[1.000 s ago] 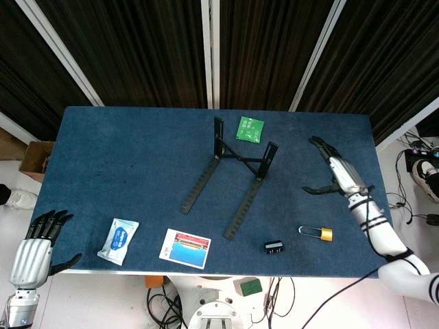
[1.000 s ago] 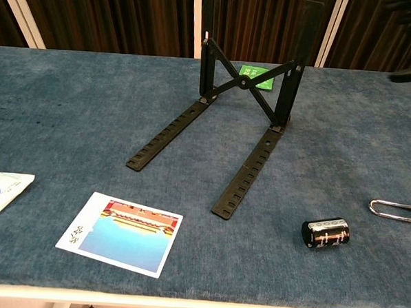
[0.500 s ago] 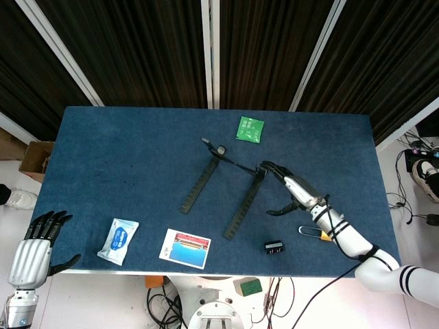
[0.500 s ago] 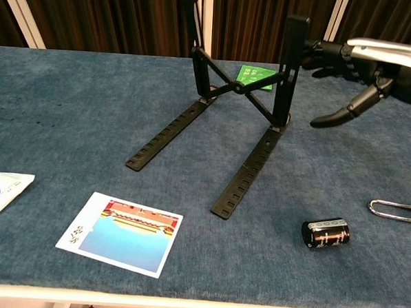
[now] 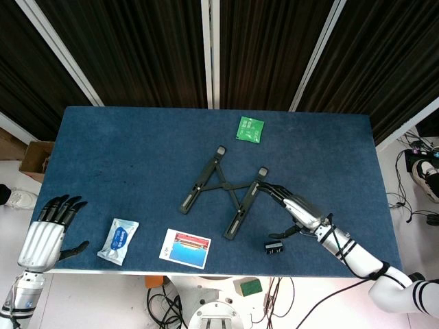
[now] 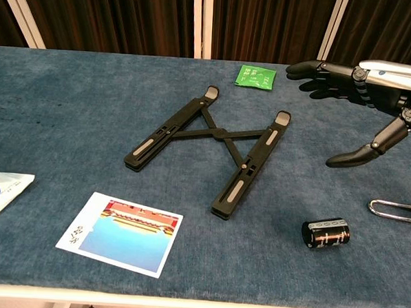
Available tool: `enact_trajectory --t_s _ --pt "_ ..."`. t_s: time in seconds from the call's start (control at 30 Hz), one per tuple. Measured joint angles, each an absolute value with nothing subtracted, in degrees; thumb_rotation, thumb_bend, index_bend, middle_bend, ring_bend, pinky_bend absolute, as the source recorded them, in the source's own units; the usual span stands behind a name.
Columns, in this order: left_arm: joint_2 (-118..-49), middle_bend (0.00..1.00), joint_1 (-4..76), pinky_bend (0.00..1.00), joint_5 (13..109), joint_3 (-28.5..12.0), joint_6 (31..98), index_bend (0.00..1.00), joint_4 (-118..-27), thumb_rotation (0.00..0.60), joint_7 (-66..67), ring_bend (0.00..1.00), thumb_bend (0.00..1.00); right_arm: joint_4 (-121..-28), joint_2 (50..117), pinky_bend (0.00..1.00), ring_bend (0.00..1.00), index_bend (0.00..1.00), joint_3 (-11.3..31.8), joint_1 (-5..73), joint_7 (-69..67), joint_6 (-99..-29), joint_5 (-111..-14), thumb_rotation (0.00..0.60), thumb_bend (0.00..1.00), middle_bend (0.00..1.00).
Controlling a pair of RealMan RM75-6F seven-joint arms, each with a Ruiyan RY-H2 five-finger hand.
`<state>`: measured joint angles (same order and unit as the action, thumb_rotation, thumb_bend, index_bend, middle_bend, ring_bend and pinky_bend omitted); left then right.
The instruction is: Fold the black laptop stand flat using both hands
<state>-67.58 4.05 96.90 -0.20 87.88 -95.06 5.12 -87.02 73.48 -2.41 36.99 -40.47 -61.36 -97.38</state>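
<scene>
The black metal laptop stand (image 6: 209, 151) lies collapsed flat on the blue desk (image 6: 70, 105), but its legs are still spread apart. The right hand (image 6: 364, 90) hovers beside it, fingers spread, holding nothing; the left hand (image 5: 46, 233) likewise empty

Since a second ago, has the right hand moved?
Yes. The right hand has come toward the table's near edge, beside the stand, away from the green packet.
</scene>
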Motion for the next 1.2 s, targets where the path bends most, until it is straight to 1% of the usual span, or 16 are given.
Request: enact_trajectory --t_s 0.17,0.27,0.37,0.43,0.47,0.5,0.57,0.67,0.8,1.0,1.2 --pt "-67.04 0.16 10.42 0.13 96.61 -2.68 80.26 0.2 -96.11 0.6 4.84 0.09 0.04 -89.31 72.96 0.0 0.0 0.0 -2.47 36.51 -27.82 -61.27 -97.56 0.6 0.07 0.09" --pt "-67.75 0.16 15.67 0.13 95.65 -4.75 73.97 0.2 -96.0 0.6 4.83 0.09 0.04 -91.02 72.82 0.01 0.0 0.0 -2.46 36.18 -17.93 -60.76 -97.37 0.6 0.07 0.13" --pt "-69.69 0.15 21.47 0.13 94.01 -7.15 67.54 0.2 -95.11 0.6 5.29 0.09 0.04 -92.81 72.94 0.08 0.02 0.07 -2.28 35.77 -7.13 -60.08 -96.7 0.6 0.07 0.18" --pt "-72.35 0.16 26.15 0.13 91.98 -9.2 62.57 0.19 -93.34 0.6 5.98 0.09 0.04 -93.98 73.38 0.13 0.06 0.12 -1.99 35.43 0.21 -59.63 -95.85 0.6 0.07 0.22" --pt "-73.18 0.15 27.29 0.13 91.4 -9.71 61.43 0.19 -92.67 0.6 6.16 0.09 0.04 -94.44 73.67 0.18 0.09 0.16 -1.83 35.29 3.1 -59.45 -95.41 0.6 0.07 0.25" --pt "-74.92 0.15 29.34 0.13 90.22 -10.65 59.5 0.19 -91.06 0.6 6.53 0.09 0.04 -94.82 74.07 0.21 0.12 0.19 -1.63 35.16 5.78 -59.31 -94.97 0.6 0.07 0.27" --pt "-77.64 0.14 32.03 0.13 88.46 -11.9 57.08 0.18 -88.14 0.6 7.03 0.09 0.04 -95.27 75.56 0.3 0.19 0.27 -1.07 34.86 11.09 -59.13 -94.0 0.6 0.06 0.33" --pt "-82.24 0.13 36.08 0.13 85.61 -13.54 53.54 0.16 -82.27 0.6 7.82 0.09 0.03 -94.79 78.81 0.39 0.27 0.34 -0.11 34.64 15.94 -58.66 -92.05 0.6 0.05 0.4" --pt "-88.6 0.11 41.03 0.13 82.0 -15.14 49.61 0.14 -72.73 0.6 8.73 0.08 0.03 -92.45 82.87 0.47 0.35 0.39 1.16 34.73 19.16 -57.65 -88.9 0.6 0.05 0.47" --pt "-97.51 0.11 46.79 0.13 77.7 -16.58 46.3 0.13 -59.47 0.6 8.13 0.08 0.03 -88.57 87.1 0.58 0.45 0.46 2.08 35.1 21.28 -57.39 -87.67 0.6 0.05 0.57" --pt "-102.63 0.11 50.17 0.13 76.45 -16.33 44.59 0.13 -51.64 0.6 5.72 0.08 0.03 -85.95 88.54 0.71 0.57 0.54 3.45 35.52 23.27 -57.57 -85.91 0.6 0.04 0.65"
